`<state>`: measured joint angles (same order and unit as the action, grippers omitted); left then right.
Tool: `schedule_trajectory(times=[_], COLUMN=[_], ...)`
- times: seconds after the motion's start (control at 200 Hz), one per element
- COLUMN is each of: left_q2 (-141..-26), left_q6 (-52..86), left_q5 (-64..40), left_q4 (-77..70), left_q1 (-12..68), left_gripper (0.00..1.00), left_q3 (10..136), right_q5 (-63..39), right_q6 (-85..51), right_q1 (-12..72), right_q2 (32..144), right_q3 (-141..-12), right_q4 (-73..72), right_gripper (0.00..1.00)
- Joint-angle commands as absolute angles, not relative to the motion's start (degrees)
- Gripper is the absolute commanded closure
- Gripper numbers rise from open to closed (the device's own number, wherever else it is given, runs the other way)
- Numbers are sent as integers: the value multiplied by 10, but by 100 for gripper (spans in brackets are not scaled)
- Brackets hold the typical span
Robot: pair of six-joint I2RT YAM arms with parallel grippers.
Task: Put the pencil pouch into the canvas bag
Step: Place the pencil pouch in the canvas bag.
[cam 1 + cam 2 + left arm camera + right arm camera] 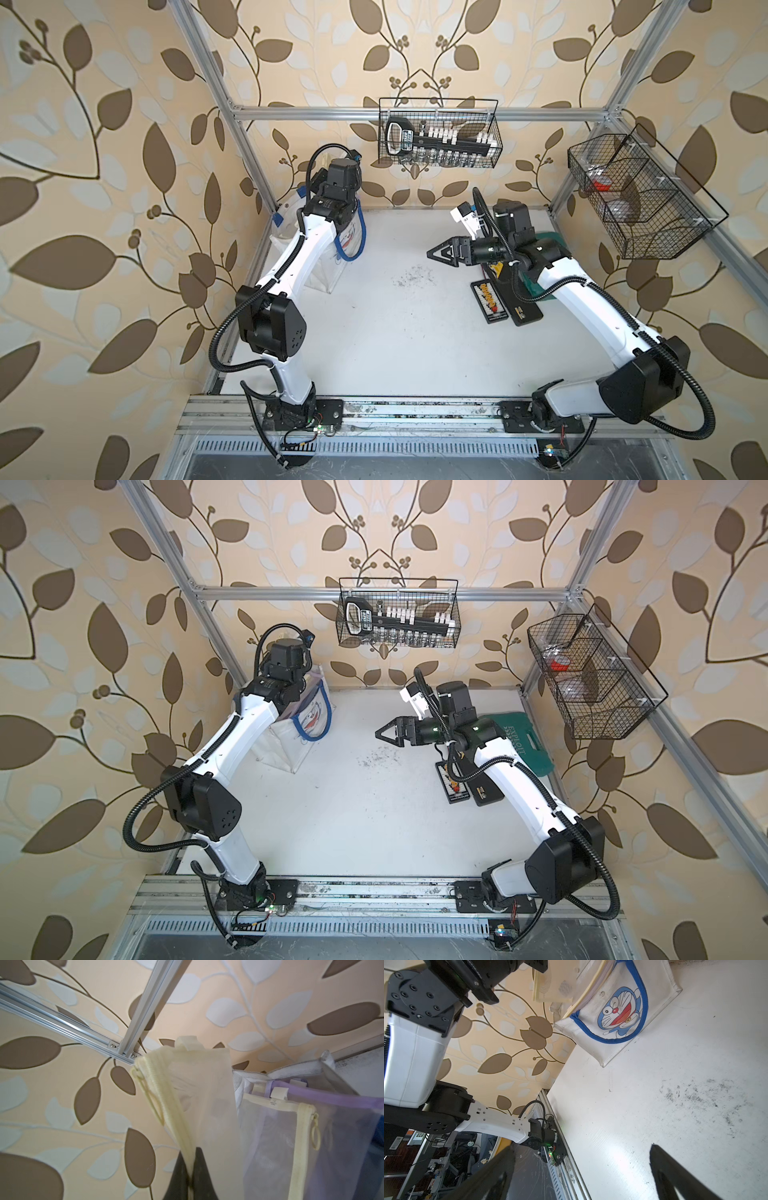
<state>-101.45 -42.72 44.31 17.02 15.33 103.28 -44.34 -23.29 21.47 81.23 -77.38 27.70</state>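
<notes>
We find the pencil pouch point(199, 1105) translucent cream mesh with a cream zipper, clamped in the left gripper point(190, 1159); right gripper point(580, 1147) stands apart.

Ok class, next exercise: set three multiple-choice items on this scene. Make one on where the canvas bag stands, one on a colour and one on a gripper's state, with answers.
1. The canvas bag stands at the table's: A far left corner; B middle; C near right corner.
2. The bag's rope handles are: A red; B blue; C green.
3. The left gripper is: A open and empty; B shut on a rope handle; C shut on the cream mesh pencil pouch.

Answers:
1 A: both top views show it in that corner.
2 B: the right wrist view shows a blue loop across the white fabric.
3 C: the left wrist view shows the fingers pinching the pouch's zip edge.
</notes>
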Motion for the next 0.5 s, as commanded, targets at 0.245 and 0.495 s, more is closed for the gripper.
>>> schedule_trajectory(times=[0.245, 0.495], left_q2=[-1011, -1049], left_q6=[-401, -285], left_q5=[396, 356], left_q4=[204, 307], left_q1=[155, 159], left_gripper=[100, 100], left_q3=[1001, 1021], right_q5=[-461, -459], right_q6=[-248, -246], right_q1=[209, 208], right_q2=[820, 816], right_q3=[-791, -792], right_q4=[257, 264], right_gripper=[1, 1])
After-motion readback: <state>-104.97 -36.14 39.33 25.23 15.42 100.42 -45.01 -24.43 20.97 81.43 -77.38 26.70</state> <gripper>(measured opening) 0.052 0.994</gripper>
